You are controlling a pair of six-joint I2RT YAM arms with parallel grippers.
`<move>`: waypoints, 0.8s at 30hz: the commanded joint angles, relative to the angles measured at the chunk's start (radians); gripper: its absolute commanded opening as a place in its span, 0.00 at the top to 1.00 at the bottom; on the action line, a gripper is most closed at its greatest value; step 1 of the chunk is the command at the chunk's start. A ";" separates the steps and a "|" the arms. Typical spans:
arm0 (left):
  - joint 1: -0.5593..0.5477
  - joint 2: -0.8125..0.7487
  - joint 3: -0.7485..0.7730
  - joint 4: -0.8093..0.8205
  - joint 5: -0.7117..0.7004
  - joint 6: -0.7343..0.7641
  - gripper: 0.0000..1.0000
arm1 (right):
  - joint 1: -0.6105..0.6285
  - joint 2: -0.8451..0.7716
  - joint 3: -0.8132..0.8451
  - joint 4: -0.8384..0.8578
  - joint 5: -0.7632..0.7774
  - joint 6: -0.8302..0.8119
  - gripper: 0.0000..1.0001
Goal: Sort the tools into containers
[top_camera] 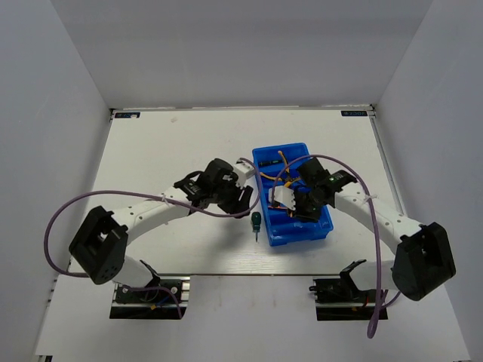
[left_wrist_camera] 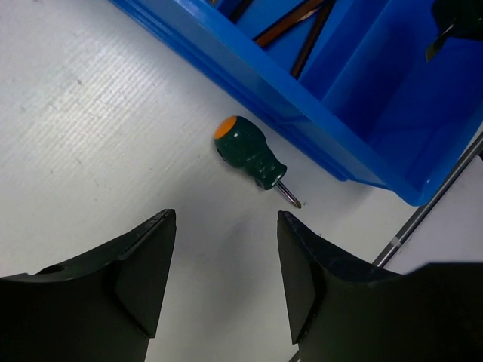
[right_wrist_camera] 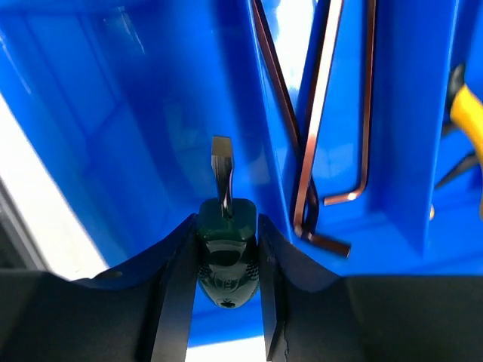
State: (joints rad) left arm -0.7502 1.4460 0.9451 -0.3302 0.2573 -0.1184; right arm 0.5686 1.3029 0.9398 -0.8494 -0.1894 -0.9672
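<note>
The blue divided tray (top_camera: 260, 157) stands right of the table's middle. My right gripper (right_wrist_camera: 224, 226) is inside it, shut on a stubby green screwdriver (right_wrist_camera: 226, 253) with a flat tip, held over a tray compartment (right_wrist_camera: 113, 128). Three brown hex keys (right_wrist_camera: 313, 151) lie in the compartment beside it, and a yellow plier handle (right_wrist_camera: 468, 113) shows at the right edge. Another stubby green screwdriver with an orange cap (left_wrist_camera: 250, 154) lies on the table just outside the tray wall (left_wrist_camera: 287, 105), also in the top view (top_camera: 256, 222). My left gripper (left_wrist_camera: 226, 226) is open and empty, just short of it.
The tray's near corner (left_wrist_camera: 423, 192) and a metal rail (left_wrist_camera: 430, 215) lie beyond the screwdriver on the table. Purple cables (top_camera: 355, 181) loop from both arms. White walls enclose the table on three sides.
</note>
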 commanded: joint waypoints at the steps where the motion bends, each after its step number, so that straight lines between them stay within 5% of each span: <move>1: -0.034 0.005 0.041 -0.015 -0.097 -0.093 0.33 | -0.009 0.033 -0.015 0.101 -0.055 -0.128 1.00; 2: -0.046 0.019 0.050 -0.024 -0.118 -0.124 0.33 | -0.010 0.039 -0.019 0.114 -0.053 -0.137 0.99; 3: -0.046 0.019 0.050 -0.039 -0.147 -0.135 0.33 | -0.010 0.056 -0.018 0.115 -0.047 -0.140 0.86; 7: -0.078 0.030 0.061 -0.049 -0.185 -0.207 0.32 | -0.010 0.052 -0.024 0.136 -0.053 -0.122 0.61; 11: -0.101 0.043 0.070 -0.040 -0.223 -0.257 0.32 | -0.019 0.024 -0.021 0.147 -0.055 -0.091 0.60; 13: -0.123 0.068 0.093 -0.065 -0.233 -0.283 0.32 | -0.024 0.003 -0.019 0.153 -0.054 -0.070 0.46; 17: -0.149 0.068 0.083 -0.066 -0.259 -0.335 0.32 | -0.030 -0.030 -0.018 0.156 -0.068 -0.044 0.45; 18: -0.158 0.059 0.074 -0.052 -0.274 -0.361 0.32 | -0.033 -0.037 -0.018 0.153 -0.071 -0.027 0.33; 19: -0.158 0.050 0.055 -0.052 -0.274 -0.374 0.32 | -0.035 -0.042 -0.018 0.145 -0.073 -0.024 0.32; 24: -0.167 0.011 0.014 -0.020 -0.283 -0.447 0.32 | -0.047 -0.091 -0.026 0.153 -0.062 0.040 0.40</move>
State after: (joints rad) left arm -0.9138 1.5131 0.9821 -0.3759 0.0010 -0.4942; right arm 0.5346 1.2526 0.9112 -0.7216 -0.2401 -0.9874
